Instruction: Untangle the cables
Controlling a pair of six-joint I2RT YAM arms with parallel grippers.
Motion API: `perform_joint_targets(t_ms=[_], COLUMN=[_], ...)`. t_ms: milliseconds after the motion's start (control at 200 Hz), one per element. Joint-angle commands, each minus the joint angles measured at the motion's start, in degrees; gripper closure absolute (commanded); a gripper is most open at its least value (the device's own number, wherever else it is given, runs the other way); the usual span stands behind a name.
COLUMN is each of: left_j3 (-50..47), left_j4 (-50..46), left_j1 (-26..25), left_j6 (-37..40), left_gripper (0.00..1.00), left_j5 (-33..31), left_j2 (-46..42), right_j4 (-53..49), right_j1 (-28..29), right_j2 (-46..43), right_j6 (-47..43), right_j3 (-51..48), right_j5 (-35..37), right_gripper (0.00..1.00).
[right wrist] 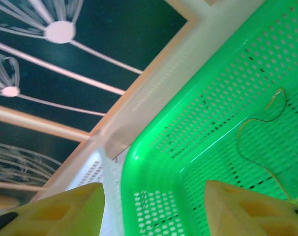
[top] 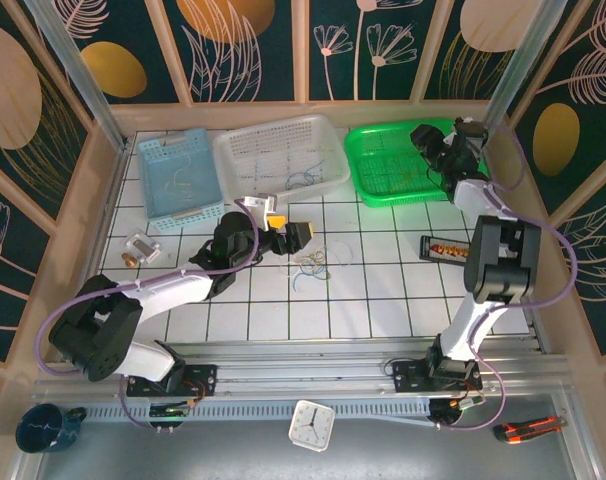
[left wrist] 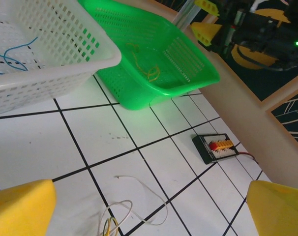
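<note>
Top external: your R gripper [right wrist: 154, 209] hangs over green basket [top: 383, 197], fingers apart, prob. sorting tan wire [right wrist: 259, 119] there; L gripper [top: 289, 226], wide open, faces cables [top: 313, 262].

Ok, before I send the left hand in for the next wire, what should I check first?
1. Left hand open and empty: ok.
2. Clump just ahead of it on the table: ok; strands show between its fingers in the left wrist view.
3. One strand free to pick: cannot tell; blue, white and yellowish wires overlap.
4. Right hand empty: ok; it is open, and the tan wire lies loose in the green basket.
5. Right arm out of the way: ok; it reaches over the green basket, well away from the clump.
</note>
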Motion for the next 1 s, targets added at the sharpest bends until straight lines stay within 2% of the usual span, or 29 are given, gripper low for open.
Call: perform_joint_targets(t_ms=[0, 265, 545, 741, 996], left_j3=[-0.4, -0.1, -1.2, -0.9, -1.3], left_j4=[-1.7, -6.2, -8.5, -11.2, -11.6], left_j1=[0.0, -0.1, 0.7, 2.7, 3.1], left_j6=[-0.9, -3.9, -7.5, -11.0, -8.5], left_gripper=[0.01, 0.01, 0.01, 0.01, 0.01], left_j5=[-2.0, -8.1, -10.7, -10.3, -6.1], left_j2=[-1.3, -2.2, -5.5, -7.0, -9.0], right_j4=[3.1, -1.3, -6.9, -7.2, -10.8], right_j1=[2.3, 10.2, 21.6, 27.0, 28.6], right_j2=[-6.8, -17.5, -24.2, -25.9, -26.2], right_j6=[-1.1, -6.2, -9.4, -9.0, -8.9], right_j3=[-3.8, -11.8, -21.8, -30.5, -37.4], right_j5=[-2.4, -1.7, 4.5, 7.9, 14.2], right_gripper=[0.44, 0.44, 0.45, 0.45, 0.48])
